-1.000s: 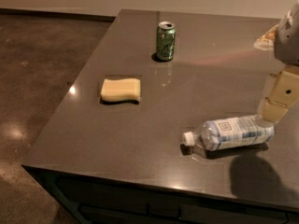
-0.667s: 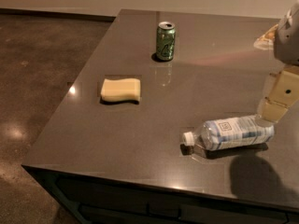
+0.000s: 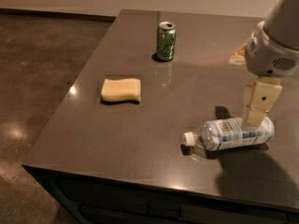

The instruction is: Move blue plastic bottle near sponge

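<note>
The blue plastic bottle (image 3: pixel 231 133) lies on its side near the table's front right, white cap pointing left. The pale yellow sponge (image 3: pixel 121 89) lies flat on the left part of the table, well apart from the bottle. My gripper (image 3: pixel 255 119) hangs from the white arm at the right edge of the camera view. Its tip is still well above the table, over the bottle's base end. Whether it touches the bottle is not clear.
A green soda can (image 3: pixel 166 41) stands upright at the back middle of the dark table (image 3: pixel 140 143). My gripper's other finger shows at the back right, partly hidden by the arm. The table's front and left edges drop to the floor.
My gripper has shifted a little to the left and down, closer to the bottle's base end. The bottle, sponge and can have not moved.
</note>
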Action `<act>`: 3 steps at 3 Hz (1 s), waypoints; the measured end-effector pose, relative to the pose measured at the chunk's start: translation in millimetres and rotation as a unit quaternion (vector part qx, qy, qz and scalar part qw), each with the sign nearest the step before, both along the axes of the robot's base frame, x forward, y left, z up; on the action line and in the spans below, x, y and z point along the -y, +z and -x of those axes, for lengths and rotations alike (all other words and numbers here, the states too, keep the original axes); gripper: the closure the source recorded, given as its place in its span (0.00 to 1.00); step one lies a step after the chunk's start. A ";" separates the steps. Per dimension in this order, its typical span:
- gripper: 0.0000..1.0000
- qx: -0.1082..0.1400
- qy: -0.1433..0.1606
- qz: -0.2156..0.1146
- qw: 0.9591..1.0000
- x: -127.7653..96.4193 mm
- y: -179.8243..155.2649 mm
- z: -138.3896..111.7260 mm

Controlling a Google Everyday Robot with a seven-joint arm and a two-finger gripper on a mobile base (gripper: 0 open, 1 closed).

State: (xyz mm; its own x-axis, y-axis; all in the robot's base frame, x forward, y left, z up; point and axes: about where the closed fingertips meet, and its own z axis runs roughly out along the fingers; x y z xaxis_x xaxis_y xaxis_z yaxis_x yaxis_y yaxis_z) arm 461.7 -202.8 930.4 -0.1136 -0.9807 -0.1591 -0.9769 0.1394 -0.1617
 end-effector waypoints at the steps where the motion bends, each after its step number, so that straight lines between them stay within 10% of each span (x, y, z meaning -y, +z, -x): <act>1: 0.00 -0.019 0.058 0.012 0.998 -2.2 -25.7 5.9; 3: 0.00 -0.034 0.131 0.017 0.991 7.3 -58.4 15.5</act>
State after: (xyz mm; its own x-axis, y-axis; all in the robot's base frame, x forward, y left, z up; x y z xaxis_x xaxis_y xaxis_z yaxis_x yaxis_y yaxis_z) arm 446.3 -210.2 872.0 0.1355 -0.9828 -0.1256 -0.9877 -0.1240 -0.0953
